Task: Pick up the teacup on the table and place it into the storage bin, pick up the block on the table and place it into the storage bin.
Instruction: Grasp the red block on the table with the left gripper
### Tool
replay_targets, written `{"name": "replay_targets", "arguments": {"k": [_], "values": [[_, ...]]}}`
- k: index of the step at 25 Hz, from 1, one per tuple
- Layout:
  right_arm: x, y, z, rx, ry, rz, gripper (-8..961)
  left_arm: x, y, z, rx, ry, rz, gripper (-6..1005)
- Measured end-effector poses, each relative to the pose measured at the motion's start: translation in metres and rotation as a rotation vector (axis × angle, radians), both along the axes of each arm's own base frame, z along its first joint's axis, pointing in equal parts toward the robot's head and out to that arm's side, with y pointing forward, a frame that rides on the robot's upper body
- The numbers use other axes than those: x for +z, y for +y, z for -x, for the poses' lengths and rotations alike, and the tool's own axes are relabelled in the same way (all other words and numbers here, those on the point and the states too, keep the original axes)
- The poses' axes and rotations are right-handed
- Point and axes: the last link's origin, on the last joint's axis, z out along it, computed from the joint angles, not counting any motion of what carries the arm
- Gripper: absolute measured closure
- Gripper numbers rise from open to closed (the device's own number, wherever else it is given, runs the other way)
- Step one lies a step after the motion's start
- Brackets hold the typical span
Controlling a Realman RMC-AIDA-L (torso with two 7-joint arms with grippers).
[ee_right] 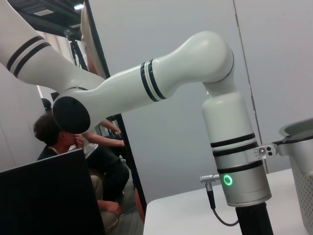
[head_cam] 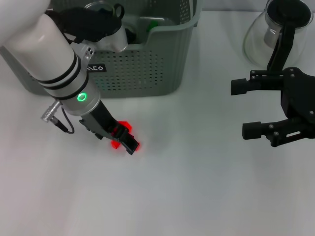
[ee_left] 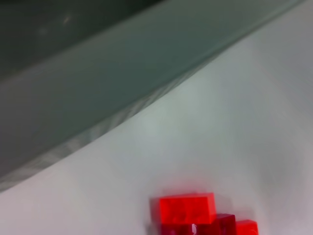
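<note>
So the left gripper (head_cam: 127, 140) is down on the white table (head_cam: 197, 187) at about 8 o'clock from the middle of the head view, fingers either side of the red block (head_cam: 119, 132). Whether they've actually pinched it I honestly can't tell: the black fingers hide most of the brick. The left wrist view shows the studded red block sitting flat on the table, just beside the bin wall, so it doesn't look lifted yet. My read is the arm comes in low and angled because the block is short and sits so near the bin.

Over at 3 o'clock the right gripper (head_cam: 258, 110) hangs above the table with its fingers spread wide and nothing between them. Looks parked out of the way so the left arm gets the space.

Further back at 11 o'clock is the grey-green storage bin (head_cam: 142, 69), dipped rim facing the robot, which should make the drop easier. There's glassware inside it, so the teacup (head_cam: 101, 10) seems already done, though the arm covers part of it. At 2 o'clock stands a glass teapot (head_cam: 275, 32), well apart from everything.
</note>
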Motion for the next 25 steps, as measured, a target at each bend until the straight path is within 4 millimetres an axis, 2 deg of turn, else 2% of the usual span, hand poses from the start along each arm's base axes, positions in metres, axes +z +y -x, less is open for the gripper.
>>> {"name": "replay_targets", "arguments": {"k": [6, 21, 24, 25], "values": [[0.0, 0.0, -0.001, -0.001, -0.001, 0.0, 26, 0.003, -0.001, 0.003, 0.006, 0.026, 0.001, 84], [0.0, -0.001, -0.002, 0.001, 0.002, -0.003, 26, -0.008, -0.003, -0.001, -0.028, 0.045, 0.009, 99], [0.0, -0.001, -0.002, 0.001, 0.001, -0.003, 26, -0.009, -0.002, -0.003, -0.042, 0.049, 0.005, 263], [0.0, -0.001, -0.002, 0.001, 0.001, -0.003, 26, -0.01, -0.002, -0.003, -0.046, 0.05, 0.004, 281]]}}
